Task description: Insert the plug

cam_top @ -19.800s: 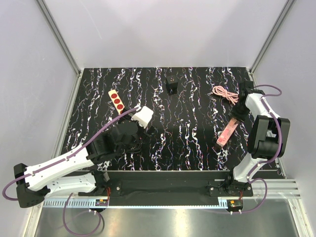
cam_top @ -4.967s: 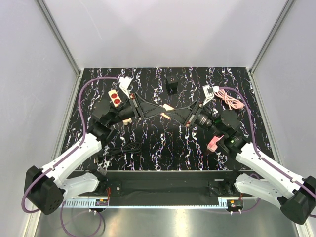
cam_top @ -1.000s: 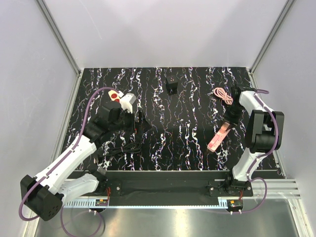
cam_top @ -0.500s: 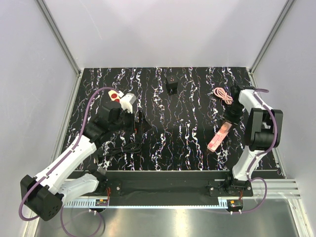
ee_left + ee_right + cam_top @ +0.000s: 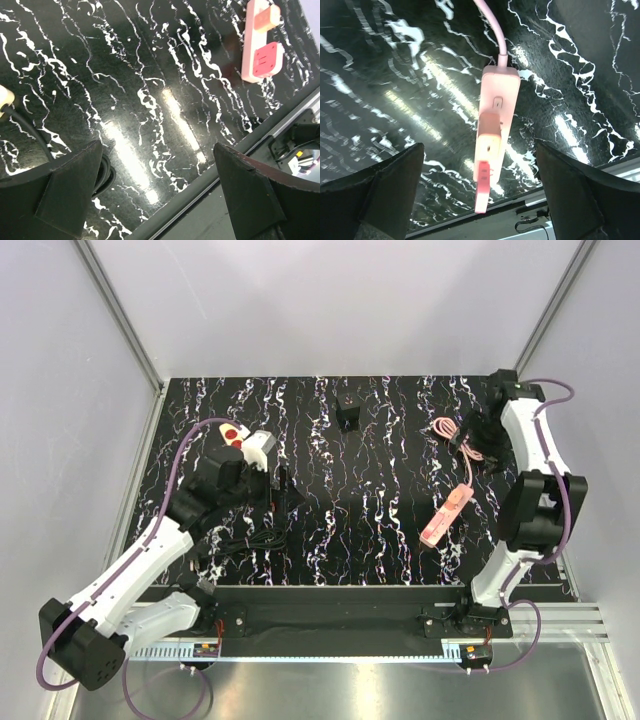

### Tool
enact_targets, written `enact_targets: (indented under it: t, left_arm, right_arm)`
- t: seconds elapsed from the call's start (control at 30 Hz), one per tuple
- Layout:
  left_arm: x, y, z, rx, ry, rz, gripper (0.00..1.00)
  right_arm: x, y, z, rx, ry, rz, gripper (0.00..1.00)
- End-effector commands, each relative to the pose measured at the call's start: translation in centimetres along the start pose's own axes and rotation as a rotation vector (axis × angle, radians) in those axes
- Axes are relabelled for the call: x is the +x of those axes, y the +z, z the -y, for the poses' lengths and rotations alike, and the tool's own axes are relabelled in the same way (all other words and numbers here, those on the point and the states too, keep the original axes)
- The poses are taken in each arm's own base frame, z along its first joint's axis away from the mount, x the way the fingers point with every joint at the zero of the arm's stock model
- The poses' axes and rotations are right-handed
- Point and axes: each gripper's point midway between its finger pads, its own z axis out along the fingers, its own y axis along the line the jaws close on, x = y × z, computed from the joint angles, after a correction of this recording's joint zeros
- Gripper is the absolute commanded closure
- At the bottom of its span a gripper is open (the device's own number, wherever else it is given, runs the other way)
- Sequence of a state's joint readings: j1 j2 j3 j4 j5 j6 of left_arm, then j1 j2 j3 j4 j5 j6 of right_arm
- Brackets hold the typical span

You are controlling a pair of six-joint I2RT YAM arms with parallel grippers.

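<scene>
Left gripper (image 5: 160, 186) held spread, nothing grasped, over marbled table (image 5: 380, 540). Pink power strip (image 5: 447, 513) laid flat right of centre, plug (image 5: 489, 132) seated on it. Right gripper (image 5: 480, 200) spread, empty, raised above strip

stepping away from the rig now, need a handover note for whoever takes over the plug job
left hand: open, empty, hovering left of centre.
right hand: open, empty, raised above the pink power strip.
peach plug: sits in the strip and looks seated; depth cannot be judged.
pink cord: coiled at the far right, running to the strip.
Done: insertion, apparently.
Left: check the seating, then draw both arms back.
</scene>
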State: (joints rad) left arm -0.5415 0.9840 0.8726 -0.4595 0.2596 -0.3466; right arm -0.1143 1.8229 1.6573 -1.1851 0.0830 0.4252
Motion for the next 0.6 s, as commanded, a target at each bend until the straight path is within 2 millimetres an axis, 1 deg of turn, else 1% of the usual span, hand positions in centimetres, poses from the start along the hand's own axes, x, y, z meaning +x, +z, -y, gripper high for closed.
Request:
enact_targets:
  t: [0.0,0.03,0.07,0.1,0.13,0.17,0.2,0.23,0.27,0.3,0.33,0.37,0.4,0.43,0.47,0.5,0.53,0.57]
  left_arm:
    - [-1.7,-0.7,-0.3,-0.033,0.055,0.052,0.01]
    - [-1.9,-0.9,-0.3,-0.036,0.061,0.059,0.01]
    - [-2.0,-1.1,-0.2,-0.035,0.067,0.065,0.01]
    - [-2.5,-1.6,0.0,-0.032,0.07,0.089,0.01]
    - [-2.7,-1.8,0.1,-0.031,0.072,0.102,0.01]
    - [-3.0,-2.2,0.3,-0.029,0.079,0.12,0.01]
    - [-3.3,-2.4,0.1,-0.041,0.086,0.132,0.01]
    - [-3.6,-2.6,0.1,-0.045,0.093,0.144,0.01]
    - [-3.7,-2.8,0.0,-0.055,0.099,0.152,0.01]
    - [-3.7,-2.9,-0.3,-0.07,0.108,0.16,0.01]
    - [-3.6,-2.9,-0.5,-0.075,0.11,0.16,0.01]
    - [-3.6,-3.1,-0.5,-0.075,0.116,0.167,0.01]
    - [-3.2,-3.0,-0.8,-0.084,0.116,0.164,0.01]
    - [-3.1,-3.1,-1.0,-0.09,0.118,0.17,0.01]
    - [-3.1,-3.4,-1.0,-0.096,0.121,0.185,0.01]
    - [-3.0,-3.3,-1.5,-0.116,0.124,0.188,0.01]
    - [-3.1,-3.5,-1.6,-0.122,0.126,0.198,0.01]
    - [-3.3,-3.8,-1.7,-0.13,0.127,0.211,0.01]
  right_arm:
    - [-0.2,-4.1,-0.9,-0.093,-0.011,0.061,0.0]
    - [-0.2,-4.7,-1.8,-0.134,-0.034,0.077,0.0]
    - [-0.4,-4.8,-2.3,-0.151,-0.05,0.096,0.0]
    - [-1.1,-5.0,-3.9,-0.21,-0.07,0.129,0.0]
    - [-1.1,-4.9,-5.4,-0.256,-0.118,0.131,0.0]
    - [-1.4,-4.6,-6.4,-0.279,-0.146,0.146,0.0]
    - [-2.5,-4.6,-7.6,-0.305,-0.164,0.187,0.0]
    - [-2.4,-3.5,-8.8,-0.304,-0.194,0.176,0.0]
    - [-3.1,-3.2,-9.4,-0.313,-0.196,0.188,0.0]
    - [-3.7,-3.8,-11.6,-0.348,-0.228,0.23,0.0]
    - [-4.0,-2.7,-13.0,-0.353,-0.252,0.228,0.0]
    - [-3.6,-2.8,-15.0,-0.37,-0.298,0.246,0.0]
    - [-4.7,-3.3,-16.9,-0.383,-0.34,0.324,0.0]
    - [-4.7,-2.3,-18.2,-0.381,-0.372,0.336,0.0]
    - [-3.6,-2.4,-20.7,-0.41,-0.436,0.36,0.0]
    - [-4.2,-2.0,-22.8,-0.436,-0.472,0.412,0.0]
    - [-4.0,-1.6,-24.3,-0.453,-0.498,0.427,0.0]
    - [-3.4,-2.4,-26.6,-0.492,-0.531,0.456,0.0]
